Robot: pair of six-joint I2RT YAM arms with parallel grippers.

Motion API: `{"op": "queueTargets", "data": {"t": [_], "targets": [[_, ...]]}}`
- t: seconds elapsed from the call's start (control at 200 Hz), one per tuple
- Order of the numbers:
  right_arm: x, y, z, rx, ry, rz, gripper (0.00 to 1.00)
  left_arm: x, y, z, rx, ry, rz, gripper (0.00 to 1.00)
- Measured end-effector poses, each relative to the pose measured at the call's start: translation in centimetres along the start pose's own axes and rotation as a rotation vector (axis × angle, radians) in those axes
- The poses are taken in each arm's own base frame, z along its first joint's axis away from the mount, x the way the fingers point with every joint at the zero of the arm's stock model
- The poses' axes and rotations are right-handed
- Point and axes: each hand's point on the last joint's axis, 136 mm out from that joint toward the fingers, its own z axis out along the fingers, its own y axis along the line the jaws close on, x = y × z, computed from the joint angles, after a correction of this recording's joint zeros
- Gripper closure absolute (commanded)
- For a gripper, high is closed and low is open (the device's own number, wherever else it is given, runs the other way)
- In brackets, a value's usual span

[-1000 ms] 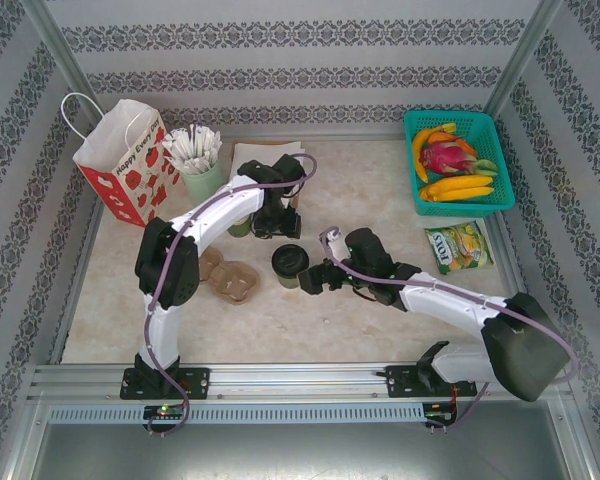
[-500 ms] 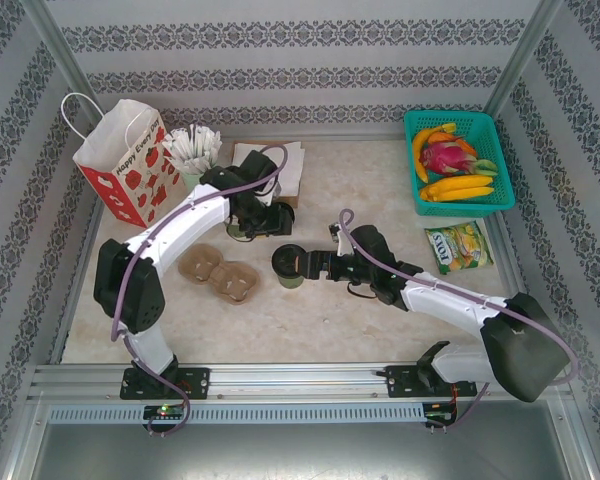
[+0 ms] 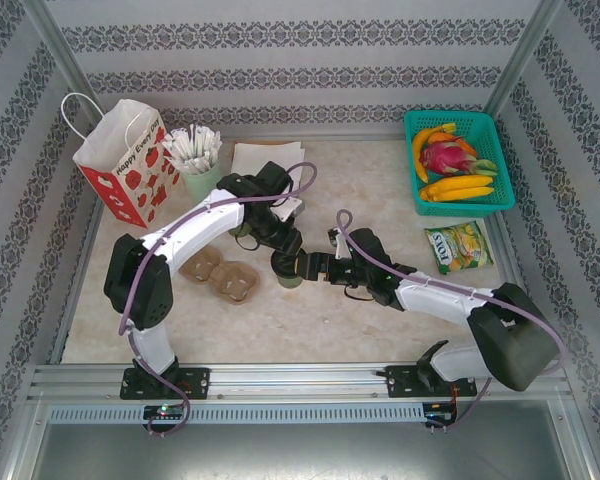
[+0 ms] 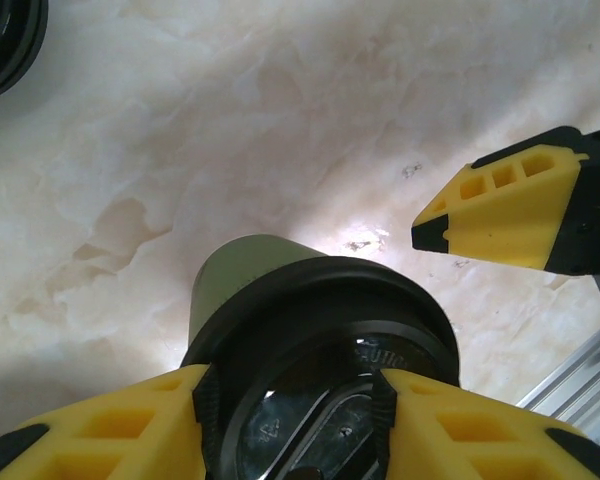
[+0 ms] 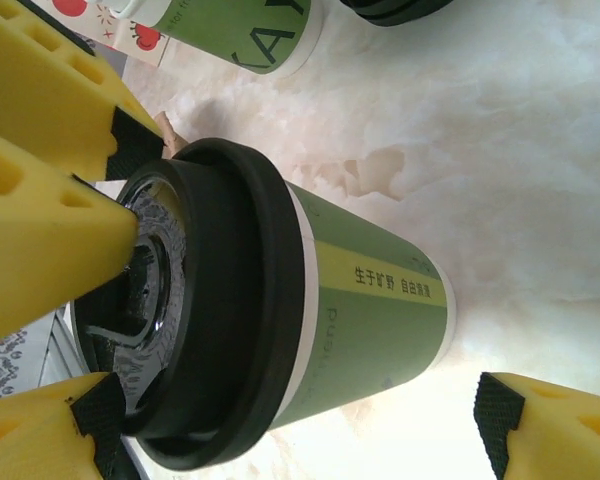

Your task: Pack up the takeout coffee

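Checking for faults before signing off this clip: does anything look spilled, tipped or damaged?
No spill or damage: the takeout coffee stands upright, black lid seated. One oddity: the left gripper and right gripper both crowd it, left jaws on the lid top.

The top camera looks down from afar; both wrist cameras, close-up, share the takeout coffee (image 4: 320, 300).

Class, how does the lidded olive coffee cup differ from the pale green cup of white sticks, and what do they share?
The takeout coffee has a black lid; the stick cup is open. The takeout coffee is dark olive; the stick cup pale green. The takeout coffee stands mid-table; the stick cup beside the paper bag. Both stand upright.
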Motion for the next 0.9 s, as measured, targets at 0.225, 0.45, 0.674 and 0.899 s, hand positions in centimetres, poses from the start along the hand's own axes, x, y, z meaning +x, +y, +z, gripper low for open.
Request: {"op": "queueTargets", "data": {"t": [0.225,0.45,0.674,0.899], "targets": [[-0.2,-0.2,0.2,-0.007,0.0,0.003,0.08,0.2,0.2,0.5,-0.001,0.012,0.024,0.62],[-0.2,-0.3,0.2,-0.01,0.005,0.007,0.09,0.3,0.3,0.7,0.0,0.008,0.025,0.63],[-0.5,0.0,-0.1,0.001,0.017,-0.004,0.07,0.0,0.0,0.3,0.004,0.0,0.018,0.48],[-1.5,1.4,-0.9,-0.003,0.023,-0.092,0.02,-1.3,-0.1,-1.6,-0.027,-0.058,-0.024,0.33]]}}
